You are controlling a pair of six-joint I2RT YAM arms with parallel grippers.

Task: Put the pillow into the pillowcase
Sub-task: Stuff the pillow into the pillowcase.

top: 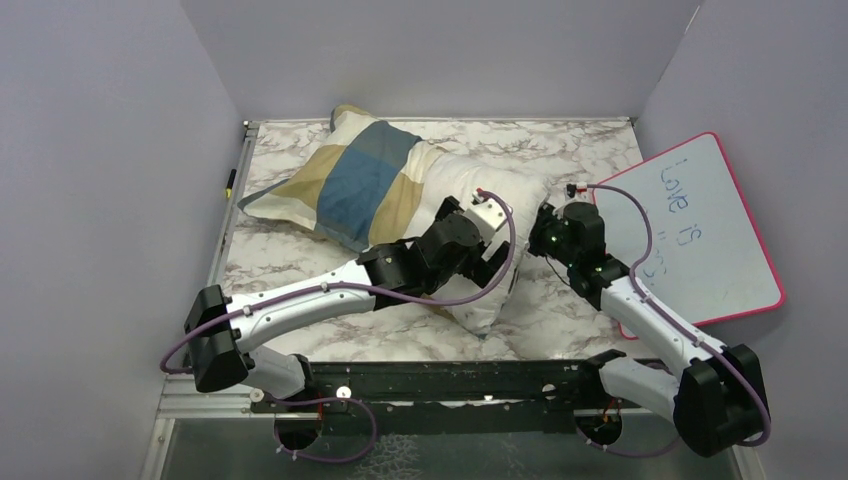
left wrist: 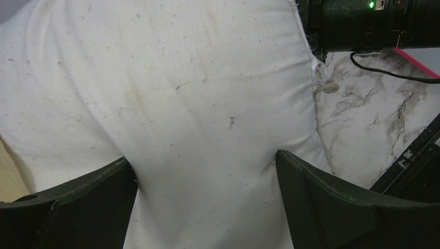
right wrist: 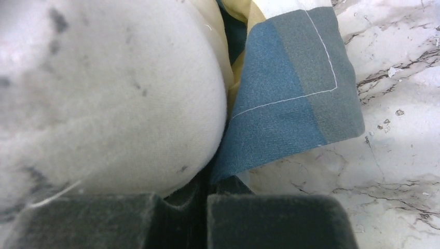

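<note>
L claw (left wrist: 203,158) open, astride pillow (left wrist: 181,78)

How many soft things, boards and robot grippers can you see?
Soft things: 2, pillow and pillowcase
Boards: 1, whiteboard
Grippers: 2, left gripper and right gripper
Total: 5

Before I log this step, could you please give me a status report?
Left gripper open, straddling pillow. Right gripper shut on pillowcase hem. Pillow partly in pillowcase. Whiteboard off right, not in the way.
</note>
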